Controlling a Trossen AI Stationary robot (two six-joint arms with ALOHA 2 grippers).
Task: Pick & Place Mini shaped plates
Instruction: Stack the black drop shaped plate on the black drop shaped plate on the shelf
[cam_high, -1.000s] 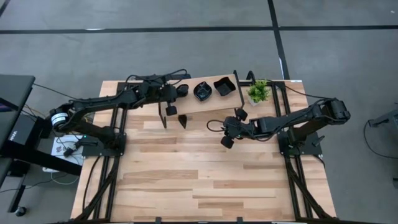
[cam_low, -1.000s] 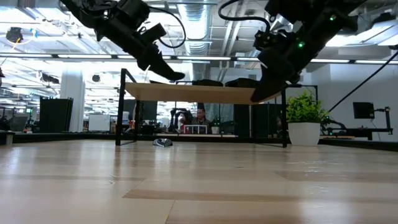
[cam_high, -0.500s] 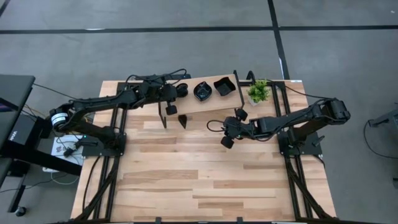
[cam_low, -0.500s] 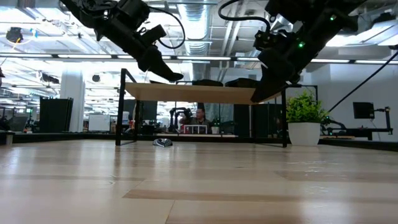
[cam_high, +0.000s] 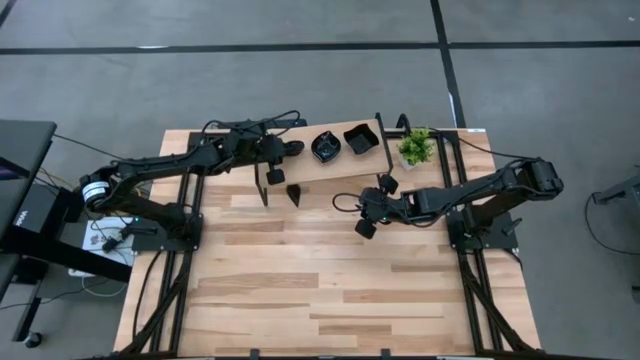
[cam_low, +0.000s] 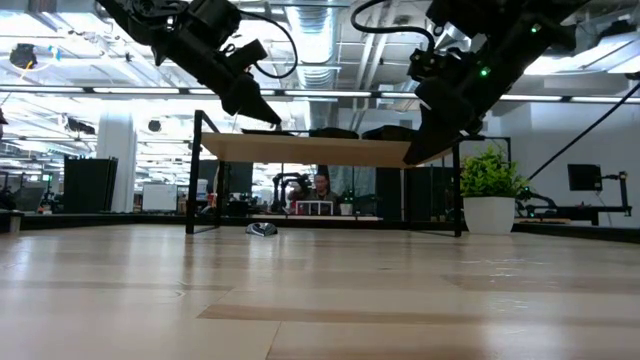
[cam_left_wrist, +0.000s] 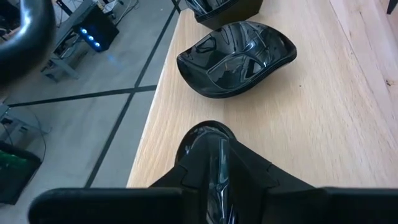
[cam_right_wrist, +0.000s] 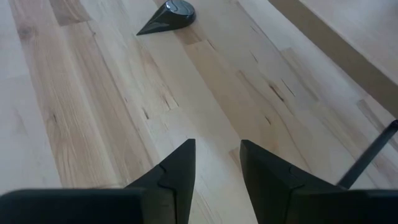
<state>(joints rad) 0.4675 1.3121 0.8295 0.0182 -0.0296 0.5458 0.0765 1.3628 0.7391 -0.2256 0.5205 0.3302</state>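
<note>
We are holding the left gripper (cam_high: 291, 147) still over the shelf (cam_high: 310, 167), fingers starting to open on a black plate (cam_left_wrist: 208, 155); release looks near; the scalloped plate (cam_left_wrist: 236, 59) is sitting at twelve o'clock; our right gripper (cam_right_wrist: 214, 165) is hovering, fingers apart, over the table (cam_high: 330, 290).

Four mini shaped plates: a scalloped round plate (cam_high: 325, 146), a square plate (cam_high: 360, 138), a teardrop plate (cam_high: 294, 194), and a gripper-held plate (cam_left_wrist: 208, 149). One potted plant (cam_high: 415, 148).
</note>
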